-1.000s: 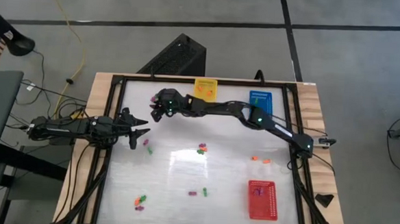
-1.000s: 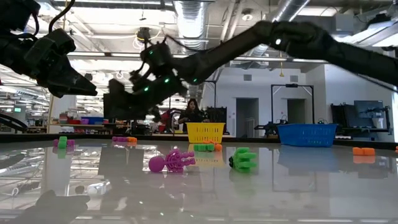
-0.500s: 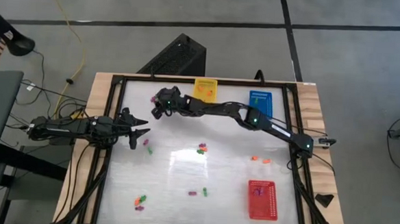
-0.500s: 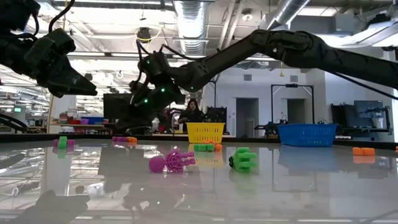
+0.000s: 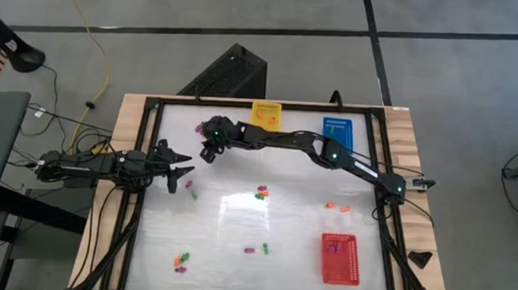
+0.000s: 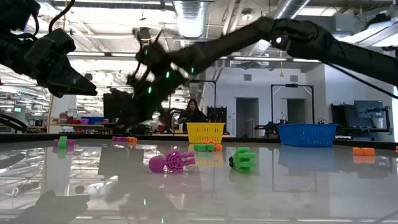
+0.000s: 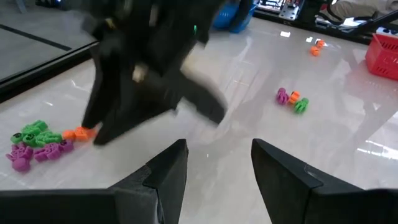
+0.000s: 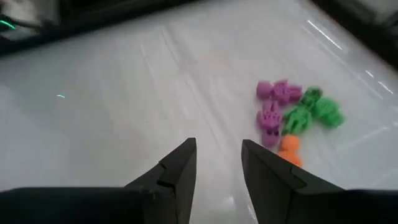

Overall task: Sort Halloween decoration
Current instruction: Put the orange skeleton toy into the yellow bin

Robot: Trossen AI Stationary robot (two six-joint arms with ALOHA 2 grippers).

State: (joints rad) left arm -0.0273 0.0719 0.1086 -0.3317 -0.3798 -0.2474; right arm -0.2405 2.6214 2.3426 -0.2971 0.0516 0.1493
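Right end effector (image 5: 207,150) is hovering over the table's (image 5: 237,224) far-left area, fingers apart, gripping nothing. A cluster of purple, green and orange trinkets (image 8: 293,113) is lying flat on the table just ahead of its fingertips (image 8: 186,149); individual long axes cannot be told. Left end effector (image 5: 185,170) is waiting at the left edge, fingers apart, empty. More trinkets are lying scattered mid-table (image 5: 261,194).

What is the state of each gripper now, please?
Left gripper: open, holding nothing.
Right gripper: open, holding nothing.
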